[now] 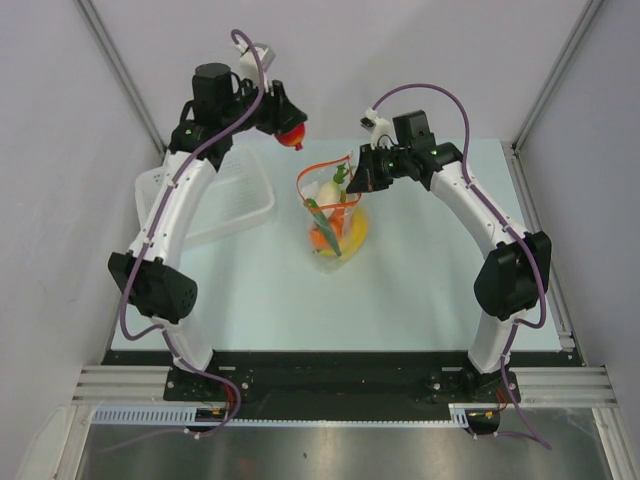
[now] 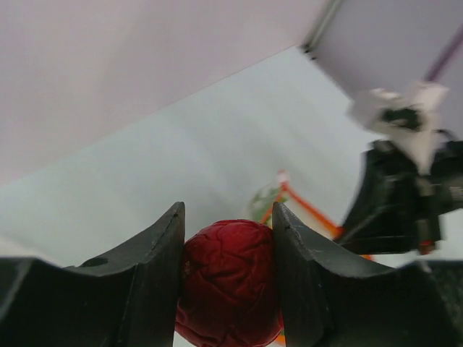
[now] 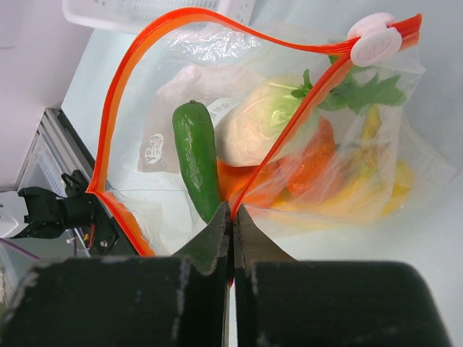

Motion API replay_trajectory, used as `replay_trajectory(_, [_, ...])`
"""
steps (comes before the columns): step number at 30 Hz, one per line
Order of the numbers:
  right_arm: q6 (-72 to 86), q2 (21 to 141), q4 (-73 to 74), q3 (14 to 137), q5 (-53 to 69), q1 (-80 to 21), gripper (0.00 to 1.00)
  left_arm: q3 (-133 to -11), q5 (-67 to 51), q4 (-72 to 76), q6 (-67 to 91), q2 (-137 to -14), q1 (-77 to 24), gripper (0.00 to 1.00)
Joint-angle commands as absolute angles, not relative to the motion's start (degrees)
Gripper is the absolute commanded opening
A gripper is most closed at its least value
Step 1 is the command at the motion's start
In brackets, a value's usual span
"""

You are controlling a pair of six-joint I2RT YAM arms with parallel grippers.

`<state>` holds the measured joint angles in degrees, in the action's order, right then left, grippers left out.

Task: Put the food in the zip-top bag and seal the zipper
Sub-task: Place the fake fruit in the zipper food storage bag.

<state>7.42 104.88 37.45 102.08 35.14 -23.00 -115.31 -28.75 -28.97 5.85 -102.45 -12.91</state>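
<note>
Left pincer [image 1: 289, 127] clamps red fruit [image 2: 230, 282], raised above desk [image 1: 400, 290], just left of bag [image 3: 181, 50] mouth, not touching. Right pincer [image 3: 231, 217] pinched shut on zipper [image 3: 119, 94] edge, bag mouth gaping. Inside bag: pepper [image 3: 195, 155], radish [image 3: 253, 126], carrot [image 3: 311, 155], banana [image 3: 362, 188]. Bag sits mid-desk. Tray [image 1: 235, 195] at left.

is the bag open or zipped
Open: the bag's zipper gapes in a wide loop, with the right hand pinching one edge.
</note>
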Motion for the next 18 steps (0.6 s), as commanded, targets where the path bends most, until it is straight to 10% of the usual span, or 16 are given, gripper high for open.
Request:
replay_trajectory(1, [6.8, 102.7, 35.9, 104.1, 35.5, -22.7, 0.00, -114.1, -32.7, -21.6, 10.8, -100.2, -19.3, 0.30])
replay_trajectory(10, [6.6, 100.4, 36.3, 101.9, 36.8, -21.3, 0.00, -100.2, -28.6, -17.7, 9.8, -99.7, -27.3, 0.33])
replay_trajectory(14, [6.2, 99.7, 36.3, 101.0, 37.4, -20.7, 0.00, -100.3, -30.6, -20.3, 10.4, -100.4, -27.8, 0.76])
replay_trajectory(18, [5.7, 99.4, 36.3, 100.0, 37.6, -20.5, 0.00, -103.6, -31.6, -21.4, 10.9, -99.3, -24.3, 0.99])
